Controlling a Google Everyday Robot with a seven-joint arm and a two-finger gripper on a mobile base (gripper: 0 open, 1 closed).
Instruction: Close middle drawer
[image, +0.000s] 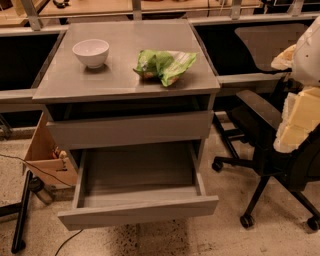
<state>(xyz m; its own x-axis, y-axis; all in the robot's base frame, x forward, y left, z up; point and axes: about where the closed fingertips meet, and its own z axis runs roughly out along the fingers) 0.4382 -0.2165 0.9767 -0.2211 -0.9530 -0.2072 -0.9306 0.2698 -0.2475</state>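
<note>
Closing the middle drawer (137, 212) well is going to mean pressing flat on the centre of its plain front and driving straight back into the cabinet, since a push near one end is likely to skew it on its runners. The drawer is standing pulled far out below the front edge of the bench (125, 85), with its front panel sitting well forward of the top drawer (130, 131) above it. The tool (300, 117) is hanging well beyond the bench's right edge, above the office chair (260, 130) and nowhere near the drawer front, so it is needing to travel down and across before any contact. Whether it is apart or together I cannot tell, as it is showing only as a pale mass cut off at the side of the view. A white bowl (91, 52) is sitting toward the bench's back left corner and a green bag (165, 64) nearer the right edge, both out of the way of the push. The lowest drawer is lying hidden beneath the open one, and the runners are not showing.
</note>
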